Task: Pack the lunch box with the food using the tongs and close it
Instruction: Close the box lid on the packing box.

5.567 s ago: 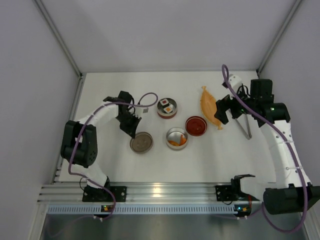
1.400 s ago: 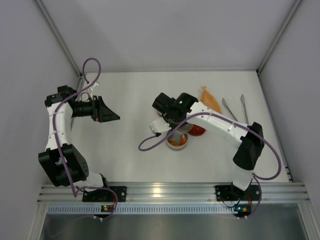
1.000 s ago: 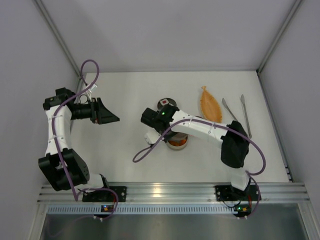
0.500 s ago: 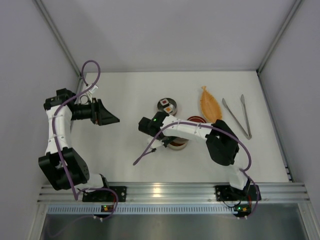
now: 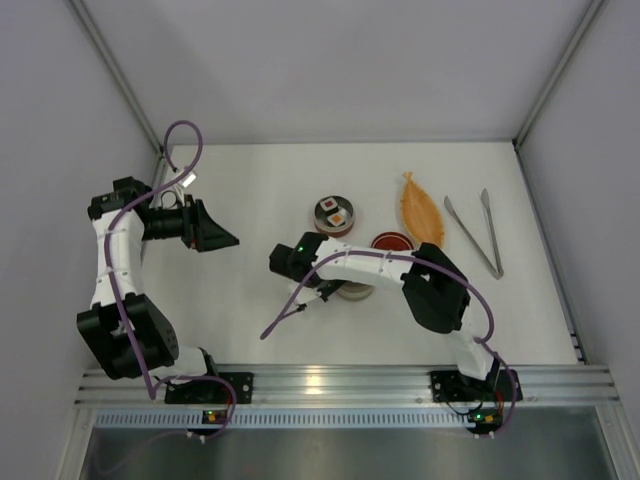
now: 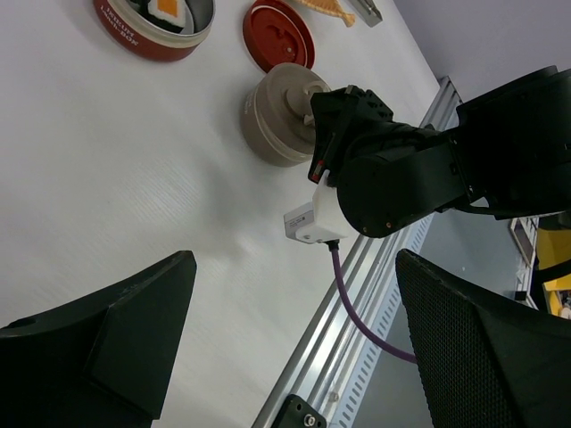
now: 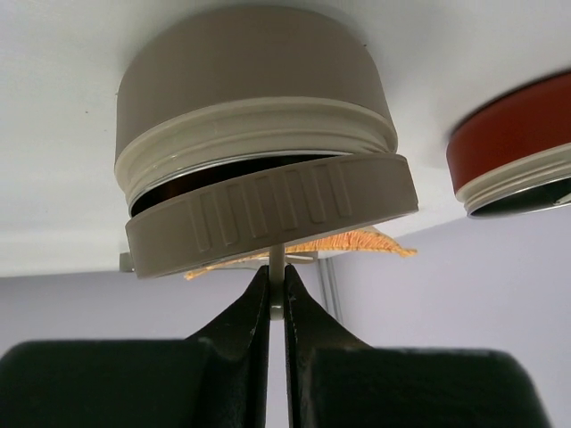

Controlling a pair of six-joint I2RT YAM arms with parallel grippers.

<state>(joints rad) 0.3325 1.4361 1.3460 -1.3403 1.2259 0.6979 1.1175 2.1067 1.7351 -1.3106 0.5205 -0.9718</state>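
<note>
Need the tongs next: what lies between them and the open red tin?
Top view: the orange tray lies between tongs and tin, red lid alongside.

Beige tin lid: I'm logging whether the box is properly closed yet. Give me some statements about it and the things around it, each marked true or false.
1. The right gripper is shut on the thin tab of the beige lid. True.
2. The beige lid sits flush on the beige tin. False: it is tilted, with a gap along one side.
3. The left gripper holds the tongs. False: it is open and empty, and the tongs lie on the table at the far right.
4. The red tin is open with food inside. True.
5. The red lid covers the red tin. False: it lies on the table, apart from the tin.
</note>
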